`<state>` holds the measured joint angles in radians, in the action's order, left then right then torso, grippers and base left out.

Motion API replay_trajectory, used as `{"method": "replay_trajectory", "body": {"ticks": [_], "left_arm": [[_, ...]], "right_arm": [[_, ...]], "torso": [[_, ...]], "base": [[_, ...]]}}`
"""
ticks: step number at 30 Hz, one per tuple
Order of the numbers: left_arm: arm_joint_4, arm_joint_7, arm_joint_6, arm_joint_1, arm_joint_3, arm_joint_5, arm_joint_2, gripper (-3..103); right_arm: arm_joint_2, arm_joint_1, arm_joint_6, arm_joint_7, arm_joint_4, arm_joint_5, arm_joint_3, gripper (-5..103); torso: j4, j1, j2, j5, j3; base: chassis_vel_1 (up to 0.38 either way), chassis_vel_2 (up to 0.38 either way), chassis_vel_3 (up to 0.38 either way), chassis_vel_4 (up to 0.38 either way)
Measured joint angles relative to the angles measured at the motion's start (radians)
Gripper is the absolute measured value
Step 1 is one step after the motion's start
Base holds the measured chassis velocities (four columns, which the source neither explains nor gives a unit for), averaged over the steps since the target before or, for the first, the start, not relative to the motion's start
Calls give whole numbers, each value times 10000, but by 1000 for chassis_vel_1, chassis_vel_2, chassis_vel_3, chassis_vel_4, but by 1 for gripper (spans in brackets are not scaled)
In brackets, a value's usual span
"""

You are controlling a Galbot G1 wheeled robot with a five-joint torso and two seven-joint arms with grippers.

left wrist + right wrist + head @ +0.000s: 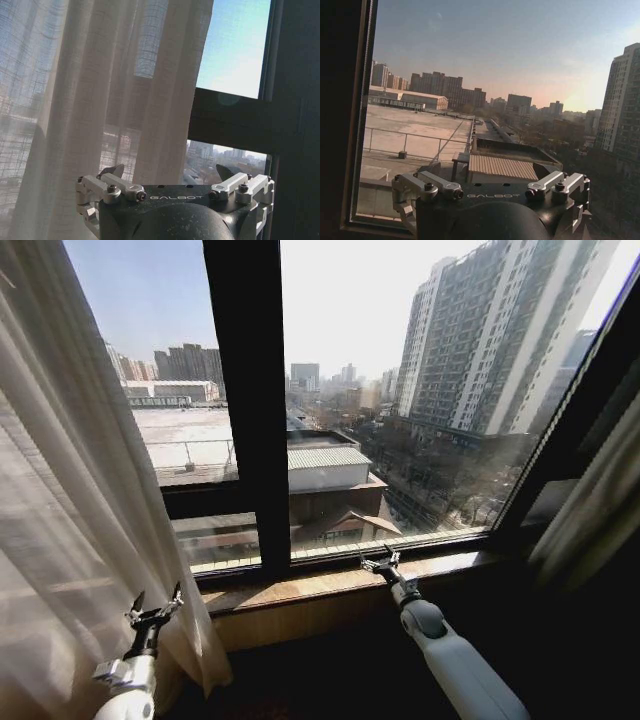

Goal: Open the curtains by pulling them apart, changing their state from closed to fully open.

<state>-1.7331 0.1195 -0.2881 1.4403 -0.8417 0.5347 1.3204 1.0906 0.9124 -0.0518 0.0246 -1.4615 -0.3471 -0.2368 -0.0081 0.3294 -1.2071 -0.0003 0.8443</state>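
The sheer cream curtain [70,500] hangs bunched at the far left of the window, and its pleats [100,90] also show in the left wrist view. A second panel [590,510] hangs gathered at the right edge, in shadow. The glass between them is uncovered. My left gripper [152,608] is open, low and just in front of the left curtain's inner edge, holding nothing. My right gripper [380,563] is open above the windowsill, empty, facing the bare glass.
A dark vertical window frame [250,390] splits the glass in the middle. A wooden windowsill [330,585] runs below the glass. Outside are rooftops and a tall tower block [500,330]. The area below the sill is dark.
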Motion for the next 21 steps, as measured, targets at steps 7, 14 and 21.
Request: {"method": "replay_trajectory", "body": {"ticks": [7,14,21], "left_arm": [[-1,1,0,0,2,0,0,100],[0,1,1,0,2,0,0,100],[0,1,0,0,2,0,0,100]], "right_arm": [[0,0,0,0,0,0,-1,100],[-1,0,0,0,0,0,-1,100],[-1,0,0,0,0,0,-2,100]], "torso": [[0,-1,0,1,-1],[0,0,0,0,0],[-1,-1,-1,0,-1]], "base": [[0,0,0,0],[0,0,0,0],[0,0,0,0]]}}
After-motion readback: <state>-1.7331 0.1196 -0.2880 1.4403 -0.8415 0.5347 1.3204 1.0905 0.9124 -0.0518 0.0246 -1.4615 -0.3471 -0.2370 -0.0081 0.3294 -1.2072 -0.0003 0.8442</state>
